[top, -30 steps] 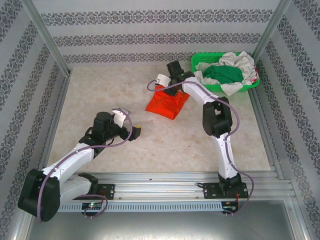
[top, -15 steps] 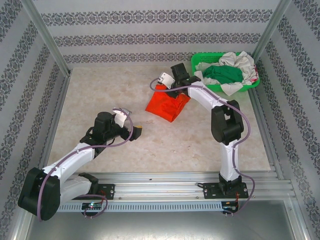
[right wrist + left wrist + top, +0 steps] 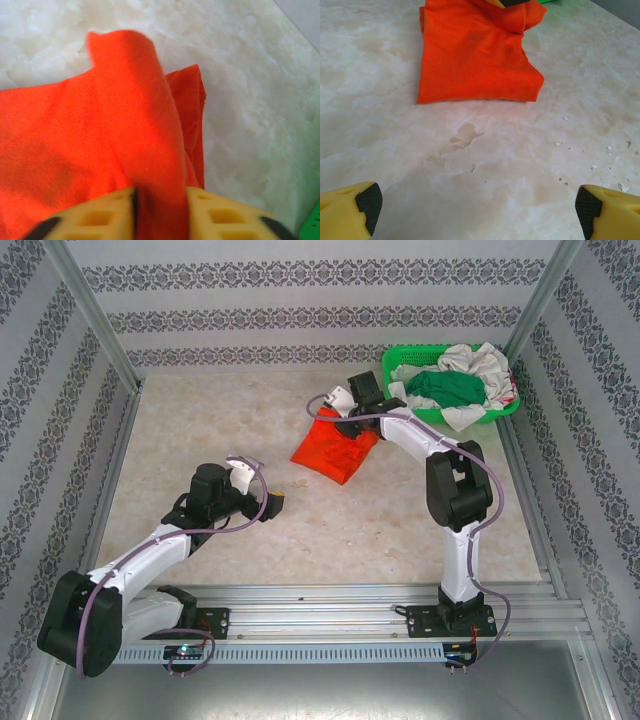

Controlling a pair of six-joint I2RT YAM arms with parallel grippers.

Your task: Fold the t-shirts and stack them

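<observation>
The orange-red t-shirt lies bunched and partly folded on the marble table left of the basket. Its near folded edge faces me in the left wrist view. My right gripper sits over its far end, and a raised fold of the orange cloth fills the gap between the yellow fingers; the right gripper is partly open and opening around it. My left gripper hovers wide open over bare table nearer than the shirt, nothing between its fingertips. A dark green t-shirt and a white one are heaped in the basket.
The green lattice basket stands at the back right corner, against the patterned wall. Metal frame rails run along the table's left, right and near edges. Bare marble table stretches left of the orange shirt.
My right gripper has shifted slightly right; its elbow swung right. The left arm has not moved.
</observation>
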